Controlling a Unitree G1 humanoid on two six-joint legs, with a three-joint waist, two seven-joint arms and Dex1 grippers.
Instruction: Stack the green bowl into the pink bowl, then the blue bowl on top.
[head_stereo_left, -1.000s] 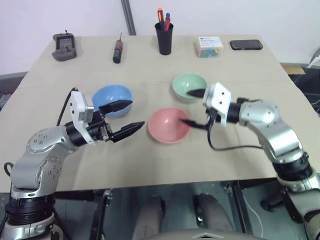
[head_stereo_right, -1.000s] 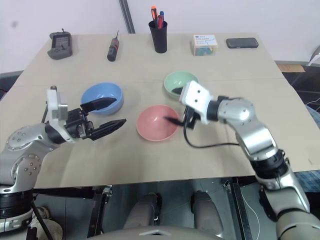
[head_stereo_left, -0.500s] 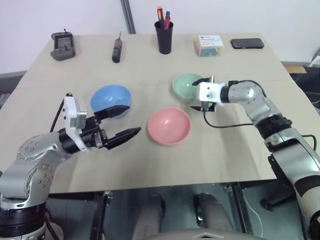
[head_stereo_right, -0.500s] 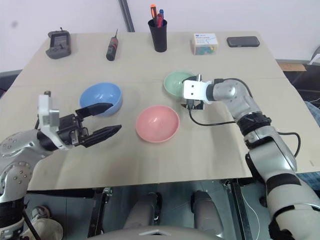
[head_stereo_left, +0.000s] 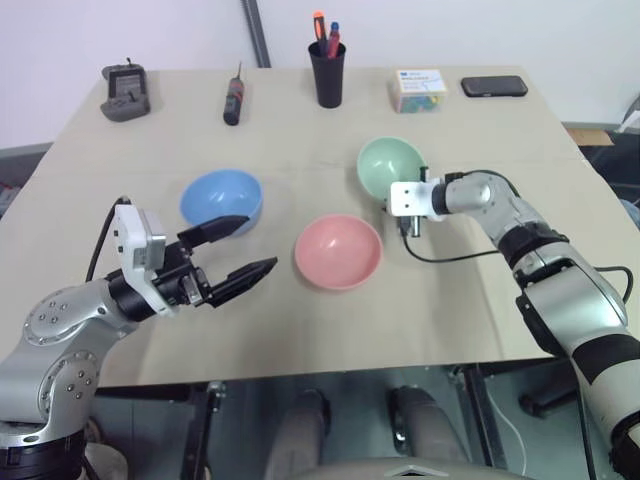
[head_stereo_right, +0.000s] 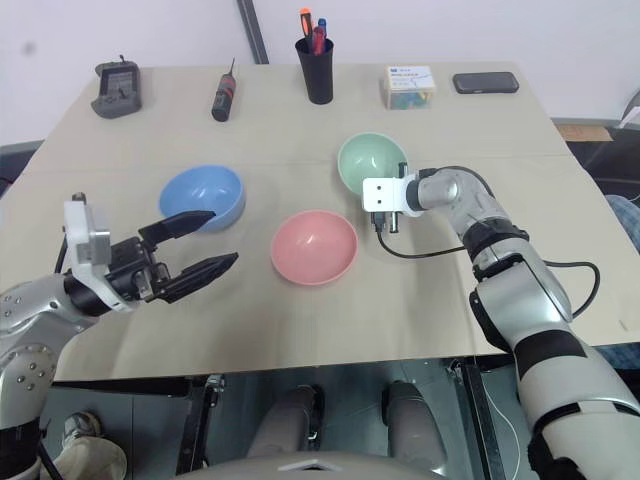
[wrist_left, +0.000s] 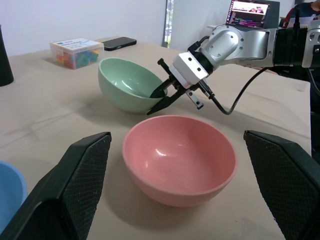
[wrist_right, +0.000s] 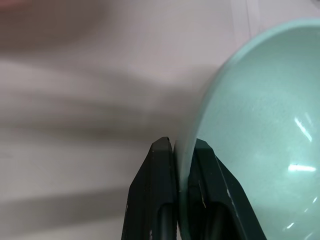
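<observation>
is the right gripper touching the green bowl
Touching. In the right wrist view the right gripper has one black finger on each side of the green bowl rim, pinching the wall with no gap.

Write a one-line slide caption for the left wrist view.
Right gripper pinches the rim of the tilted green bowl behind the empty pink bowl.

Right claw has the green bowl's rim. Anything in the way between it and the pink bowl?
Nothing visible. The green bowl, pinched at its rim by the right claw, sits just behind the pink bowl, with bare table between them. The pink bowl is empty.
</observation>
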